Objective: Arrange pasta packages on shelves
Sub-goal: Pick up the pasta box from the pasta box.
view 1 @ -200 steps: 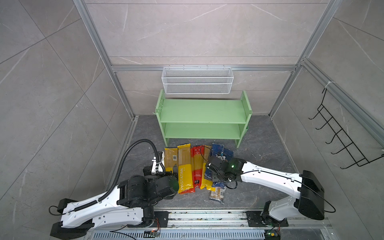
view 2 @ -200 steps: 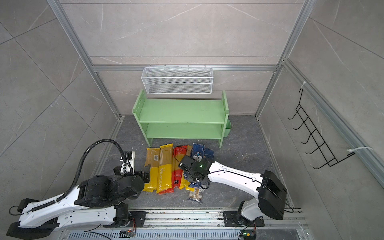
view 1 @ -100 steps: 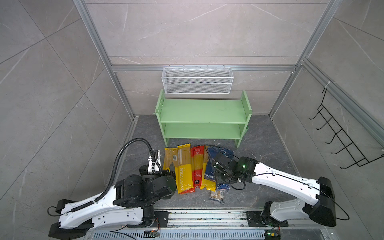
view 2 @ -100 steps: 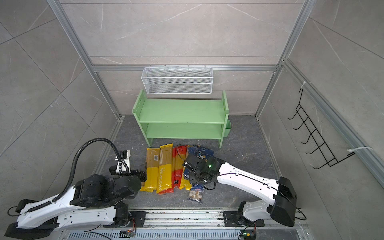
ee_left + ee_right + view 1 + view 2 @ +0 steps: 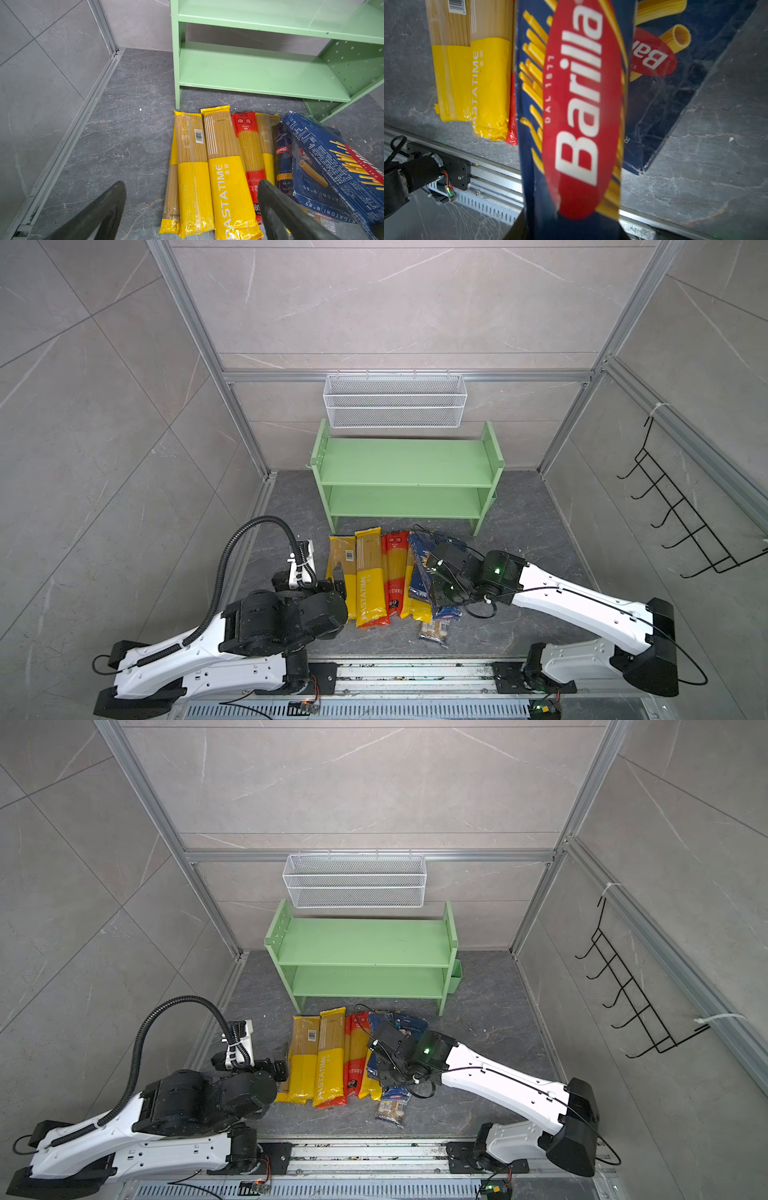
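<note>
At the right hand (image 5: 434, 574), the fingers themselves are hidden, yet the Barilla spaghetti pack (image 5: 581, 104) hangs close under the wrist camera, well off the desk (image 5: 716, 166), so I judge it clamped. It is a long, stiff, dark blue pack with a red oval logo, and it sits tilted over the wider rigatoni pack (image 5: 675, 83). To do the lift well, I would level it before swinging, so its far end does not drag the neighbours. I would then slide it lengthwise onto a board of the green shelves (image 5: 403, 466), both tiers bare. Further out, the left hand (image 5: 192, 184) is spread wide and empty near the yellow PASTATIME bag (image 5: 226, 176).
</note>
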Robot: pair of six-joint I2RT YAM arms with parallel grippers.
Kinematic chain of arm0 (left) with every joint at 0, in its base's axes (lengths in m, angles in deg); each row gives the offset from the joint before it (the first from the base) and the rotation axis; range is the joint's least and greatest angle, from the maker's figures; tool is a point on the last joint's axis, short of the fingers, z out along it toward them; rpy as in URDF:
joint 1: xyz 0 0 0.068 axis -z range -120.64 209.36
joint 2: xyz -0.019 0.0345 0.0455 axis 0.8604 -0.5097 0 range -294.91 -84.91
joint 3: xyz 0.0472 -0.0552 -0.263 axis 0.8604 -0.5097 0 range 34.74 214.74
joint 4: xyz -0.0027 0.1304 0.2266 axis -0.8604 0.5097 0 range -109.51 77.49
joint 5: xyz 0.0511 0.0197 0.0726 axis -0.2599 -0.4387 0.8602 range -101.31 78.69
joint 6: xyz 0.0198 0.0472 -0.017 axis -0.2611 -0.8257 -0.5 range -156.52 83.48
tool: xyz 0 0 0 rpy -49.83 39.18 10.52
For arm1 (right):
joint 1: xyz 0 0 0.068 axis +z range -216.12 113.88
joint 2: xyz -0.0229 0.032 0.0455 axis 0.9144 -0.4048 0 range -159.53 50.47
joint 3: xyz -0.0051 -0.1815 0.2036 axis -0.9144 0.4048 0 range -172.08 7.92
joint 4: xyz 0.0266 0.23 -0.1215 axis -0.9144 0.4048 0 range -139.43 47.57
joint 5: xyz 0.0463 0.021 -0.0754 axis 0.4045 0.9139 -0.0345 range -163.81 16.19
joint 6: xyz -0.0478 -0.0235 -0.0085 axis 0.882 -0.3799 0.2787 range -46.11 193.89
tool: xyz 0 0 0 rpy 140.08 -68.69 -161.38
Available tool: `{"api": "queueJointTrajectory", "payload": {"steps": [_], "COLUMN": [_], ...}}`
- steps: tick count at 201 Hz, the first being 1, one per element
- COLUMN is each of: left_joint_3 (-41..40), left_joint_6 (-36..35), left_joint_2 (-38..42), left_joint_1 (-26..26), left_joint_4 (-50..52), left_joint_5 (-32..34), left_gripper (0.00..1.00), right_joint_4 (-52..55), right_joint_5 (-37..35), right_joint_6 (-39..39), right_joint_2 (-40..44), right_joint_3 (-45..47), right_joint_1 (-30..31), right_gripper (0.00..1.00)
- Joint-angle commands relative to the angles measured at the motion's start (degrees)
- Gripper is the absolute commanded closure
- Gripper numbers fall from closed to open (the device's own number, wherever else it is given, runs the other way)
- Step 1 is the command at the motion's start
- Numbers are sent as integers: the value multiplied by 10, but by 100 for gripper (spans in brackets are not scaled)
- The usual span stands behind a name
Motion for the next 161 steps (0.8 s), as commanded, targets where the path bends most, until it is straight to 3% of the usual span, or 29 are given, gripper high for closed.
{"api": "queueJointTrajectory", "payload": {"steps": [1, 93, 161], "left_joint_3": [27, 28, 49], "left_joint_6": [20, -2, -105], "left_joint_2": [-7, 21, -19], "left_joint_1": [1, 1, 1], "left_joint_4": [30, 3, -93], "left_joint_5": [28, 36, 34], "left_gripper": [0, 0, 0], "right_joint_4": [-38, 6, 124], "right_joint_5": [-10, 8, -90], "right_joint_6": [18, 31, 74], "right_joint_2": [21, 78, 68], "right_joint_3": [-39, -125, -312], "right_joint_1": [3, 3, 3], "right_gripper": [77, 77, 76]}}
